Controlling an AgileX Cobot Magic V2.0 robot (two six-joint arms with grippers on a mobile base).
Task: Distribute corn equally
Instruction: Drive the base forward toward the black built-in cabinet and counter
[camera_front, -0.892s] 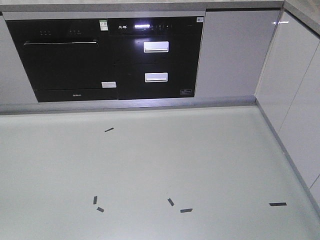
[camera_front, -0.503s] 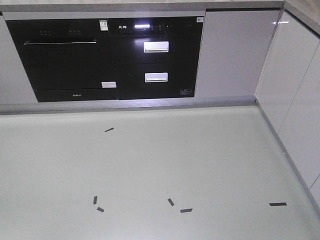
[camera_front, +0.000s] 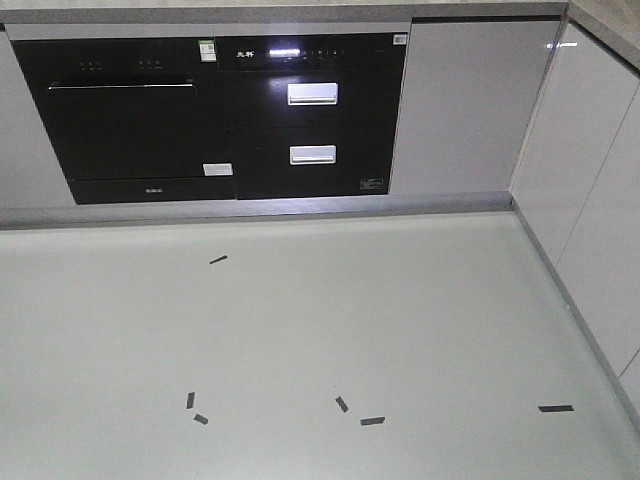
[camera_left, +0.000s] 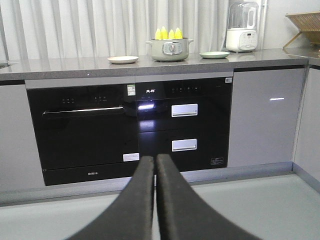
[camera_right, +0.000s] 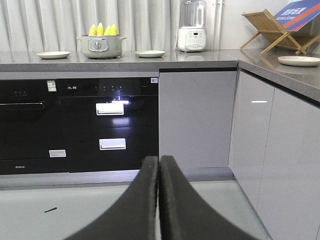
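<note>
Several yellow corn cobs (camera_left: 168, 33) stand upright in a grey-green pot (camera_left: 169, 49) on the far counter; the right wrist view shows the corn (camera_right: 103, 29) and the pot (camera_right: 101, 46) too. A cream plate (camera_left: 123, 59) lies left of the pot and a green plate (camera_left: 214, 54) right of it. My left gripper (camera_left: 155, 161) is shut and empty, held level at about counter height, far from the counter. My right gripper (camera_right: 159, 161) is also shut on nothing. The front view shows neither the corn nor the grippers.
Black built-in appliances (camera_front: 210, 115) fill the cabinet front below the counter, with white cabinets (camera_front: 590, 200) along the right wall. Tape marks (camera_front: 372, 420) dot the pale floor. A blender (camera_right: 192, 26), a wooden rack (camera_right: 272, 30) and another plate (camera_right: 298, 60) sit on the counter.
</note>
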